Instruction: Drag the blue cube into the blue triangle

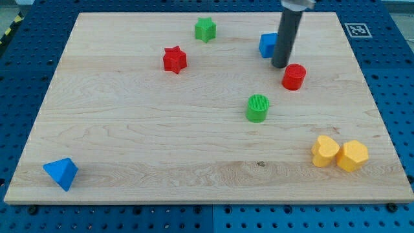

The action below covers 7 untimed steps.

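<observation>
The blue cube (267,44) sits near the view's top right, partly hidden behind my rod. My tip (281,65) rests on the board just to the right of and below the cube, close to it; I cannot tell if they touch. The blue triangle (61,173) lies far away at the view's bottom left corner of the wooden board (162,129).
A red cylinder (294,77) stands just right of and below my tip. A green cylinder (257,108) is lower down. A red star (174,59) and a green star (206,29) are toward the top. Two yellow blocks (325,151) (352,155) sit at bottom right.
</observation>
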Available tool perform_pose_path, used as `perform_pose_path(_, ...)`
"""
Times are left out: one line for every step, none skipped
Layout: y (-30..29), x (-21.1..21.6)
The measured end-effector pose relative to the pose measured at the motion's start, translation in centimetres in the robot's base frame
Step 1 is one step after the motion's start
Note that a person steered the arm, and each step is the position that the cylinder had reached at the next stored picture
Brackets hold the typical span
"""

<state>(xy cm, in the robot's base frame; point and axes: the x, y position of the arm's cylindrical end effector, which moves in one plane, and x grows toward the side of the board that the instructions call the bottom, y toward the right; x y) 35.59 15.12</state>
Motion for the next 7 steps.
perform_pose_path(4.2,-0.7)
perform_pose_path(5.5,-4.0)
perform_pose_path(5.4,-5.1)
perform_pose_path(4.0,-5.4)
perform_pose_path(0.7,-6.1)
perform_pose_path(-1.4,-6.7)
perform_pose_path(-1.4,-6.7)
